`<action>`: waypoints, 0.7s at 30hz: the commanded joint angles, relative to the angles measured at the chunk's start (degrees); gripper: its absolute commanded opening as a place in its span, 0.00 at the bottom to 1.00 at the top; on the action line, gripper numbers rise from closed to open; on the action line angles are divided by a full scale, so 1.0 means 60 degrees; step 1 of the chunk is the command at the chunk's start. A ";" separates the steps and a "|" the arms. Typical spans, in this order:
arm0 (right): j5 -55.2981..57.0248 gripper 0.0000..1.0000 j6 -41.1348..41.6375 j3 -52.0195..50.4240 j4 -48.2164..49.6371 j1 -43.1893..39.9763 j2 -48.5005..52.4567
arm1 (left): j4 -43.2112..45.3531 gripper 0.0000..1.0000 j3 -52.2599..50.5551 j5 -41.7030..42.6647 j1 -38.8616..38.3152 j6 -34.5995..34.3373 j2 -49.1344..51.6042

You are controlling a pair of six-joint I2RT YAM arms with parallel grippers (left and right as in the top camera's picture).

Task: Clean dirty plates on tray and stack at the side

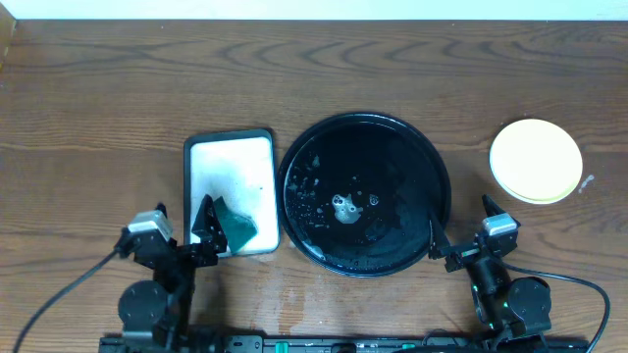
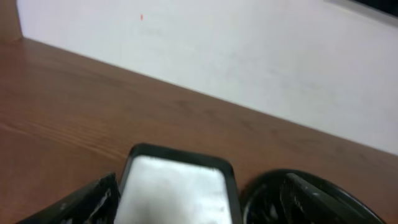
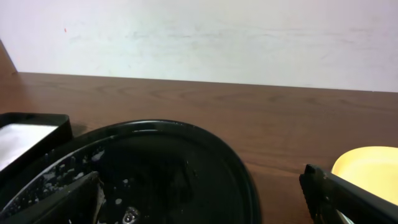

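Yellow plate (image 1: 535,160): right of frame in the overhead view, on the tabletop (image 1: 98,98), well apart from the large black dish (image 1: 363,127). Whether other plates lie beneath it cannot be told.
Black dish: centre of frame, holds pale droplets and specks.
White tray (image 1: 231,162), black-rimmed: just left of the dish, holds a green sponge (image 1: 236,224) at its lower right.
Left fingers (image 2: 87,202): apart, high above the tray's left edge.
Right fingers (image 3: 348,199): apart, high above the dish's lower right rim.

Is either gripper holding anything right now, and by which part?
Right gripper is open, holding nothing. Left gripper is open too, holding nothing.
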 commanded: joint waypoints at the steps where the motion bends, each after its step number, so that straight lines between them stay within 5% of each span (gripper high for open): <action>1: 0.0051 0.99 -0.0117 -0.0025 -0.0018 -0.0095 -0.0069 | 0.0594 0.83 -0.0663 -0.0058 0.0113 0.0157 -0.0364; 10: 0.0051 0.99 -0.0117 -0.0025 -0.0018 -0.0095 -0.0069 | 0.2758 0.83 -0.2754 -0.0055 0.0113 -0.0178 -0.0386; 21: 0.0051 0.99 -0.0117 -0.0025 -0.0018 -0.0095 -0.0069 | 0.2510 0.83 -0.2732 -0.0066 0.0117 -0.0168 -0.0386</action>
